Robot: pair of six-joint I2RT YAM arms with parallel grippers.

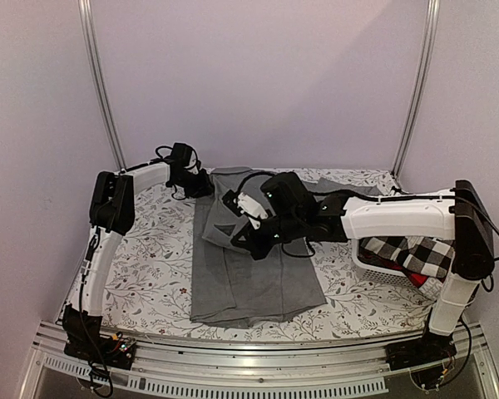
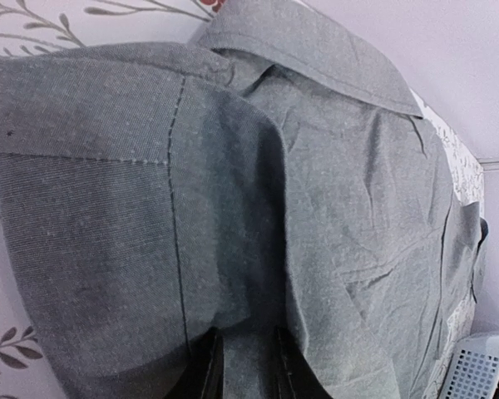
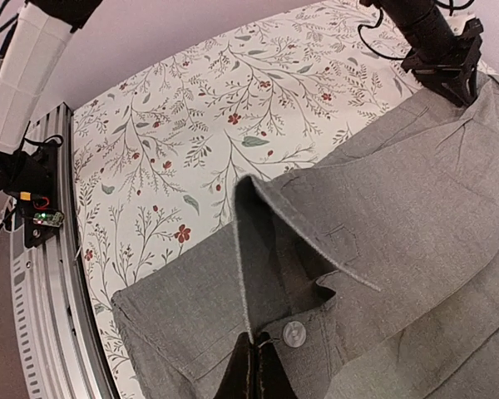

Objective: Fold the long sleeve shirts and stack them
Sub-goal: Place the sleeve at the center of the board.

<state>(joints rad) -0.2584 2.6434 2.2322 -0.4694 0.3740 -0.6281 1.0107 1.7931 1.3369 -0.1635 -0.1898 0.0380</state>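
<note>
The grey collared shirt (image 1: 254, 278) lies on the floral tablecloth in the middle, partly folded. My left gripper (image 1: 201, 188) is at its far left corner, near the collar (image 2: 316, 46), part open with grey cloth between its fingers (image 2: 206, 366). It also shows in the right wrist view (image 3: 457, 79), at the shirt's edge. My right gripper (image 1: 244, 239) is over the shirt's middle, shut on the buttoned cuff (image 3: 295, 332) of a sleeve and holding it lifted off the body. The black-and-white checked shirt (image 1: 399, 249) and the red-and-black one (image 1: 424, 278) lie in a basket at the right.
A white slotted basket (image 1: 373, 264) stands at the right edge under my right arm; its corner shows in the left wrist view (image 2: 482, 366). Bare floral tablecloth (image 1: 154, 266) lies left of the shirt. A metal rail (image 1: 258, 366) runs along the near edge.
</note>
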